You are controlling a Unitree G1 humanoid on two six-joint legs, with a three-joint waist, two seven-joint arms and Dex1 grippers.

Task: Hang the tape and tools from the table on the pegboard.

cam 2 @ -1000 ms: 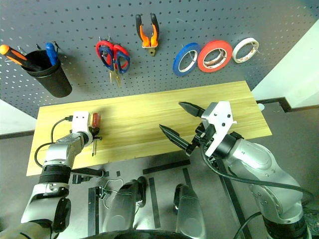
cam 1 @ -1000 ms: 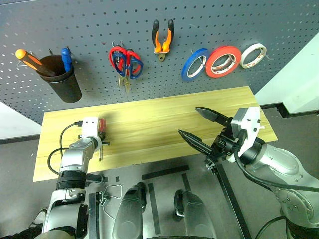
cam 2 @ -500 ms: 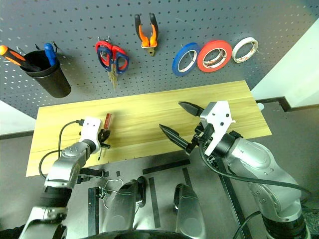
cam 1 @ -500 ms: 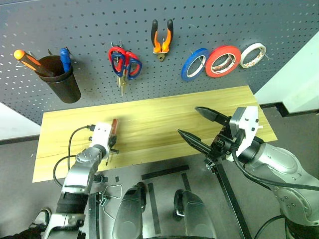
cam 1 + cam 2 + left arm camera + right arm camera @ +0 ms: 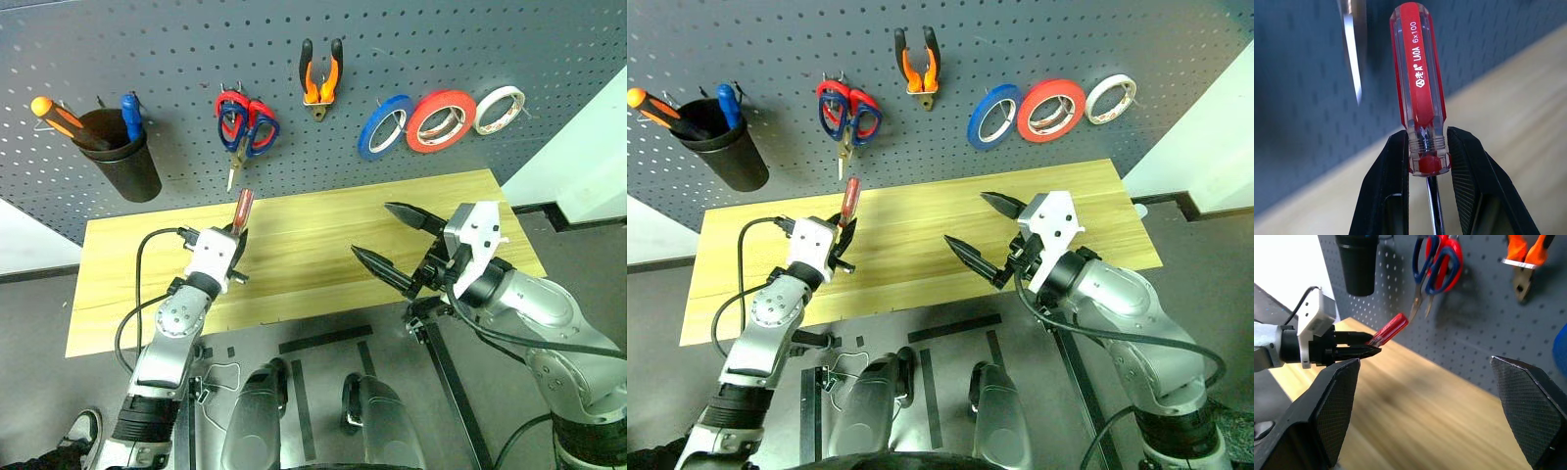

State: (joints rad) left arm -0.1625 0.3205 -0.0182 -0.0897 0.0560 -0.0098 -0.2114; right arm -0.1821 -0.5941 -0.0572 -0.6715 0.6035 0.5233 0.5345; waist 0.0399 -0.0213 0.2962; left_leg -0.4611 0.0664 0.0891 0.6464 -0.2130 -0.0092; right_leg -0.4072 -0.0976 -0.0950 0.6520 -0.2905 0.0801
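**Red-handled screwdriver pinched in the left gripper, lifted off the table**

Nearest the camera, the left gripper (image 5: 233, 257) has its two black fingers (image 5: 1386, 191) pressed onto the neck of the red-handled screwdriver (image 5: 1418, 93), just where the clear red handle meets the metal shaft. The handle rises past the fingertips and tilts toward the pegboard; the shaft runs back between the fingers. In the head views the screwdriver is held above the left half of the table (image 5: 294, 245), not touching the wood.

To the right, the right gripper (image 5: 392, 240) hangs over the right half of the table with its fingers spread wide and nothing between them. It points across toward the left gripper, well apart from it.

The light wooden tabletop lies under both grippers.

Behind the table stands the dark grey pegboard (image 5: 176, 39). On its left a black cup (image 5: 125, 157) holds an orange-handled tool (image 5: 54, 116) and a blue-handled tool (image 5: 130, 116). Next to the right hang two pairs of scissors, overlapping: the red-handled scissors (image 5: 228, 104) and the dark blue-handled scissors (image 5: 263, 132), blades down. The orange-and-black pliers (image 5: 320, 76) hang further right, handles up. Beyond them, in a row, hang a blue tape roll (image 5: 384, 125), the red tape roll (image 5: 440, 119) and a white tape roll (image 5: 498, 109), each partly overlapping the next.
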